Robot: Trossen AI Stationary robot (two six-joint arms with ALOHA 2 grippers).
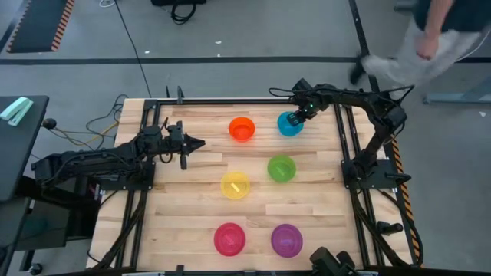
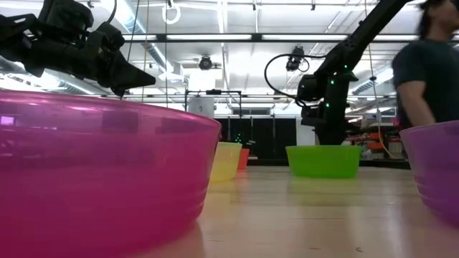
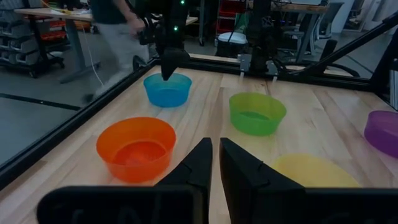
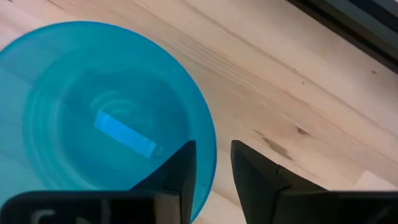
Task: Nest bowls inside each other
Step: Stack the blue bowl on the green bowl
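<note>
Right gripper straddles blue bowl rim at table's far right, fingers apart, not yet clamped: positioned for rim pinch. Left gripper hovers near orange bowl, nearly closed, empty.

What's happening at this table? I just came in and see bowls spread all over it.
Six bowls sit apart on the wooden table, none nested yet. The right gripper is at the blue bowl in the far right corner, its fingers straddling the rim, one inside and one outside, not yet closed on it. The left gripper hangs above the table's left side, pointing toward the orange bowl and holding nothing. The green, yellow, pink-red and purple bowls stand untouched. A person is walking past beyond the table.
</note>
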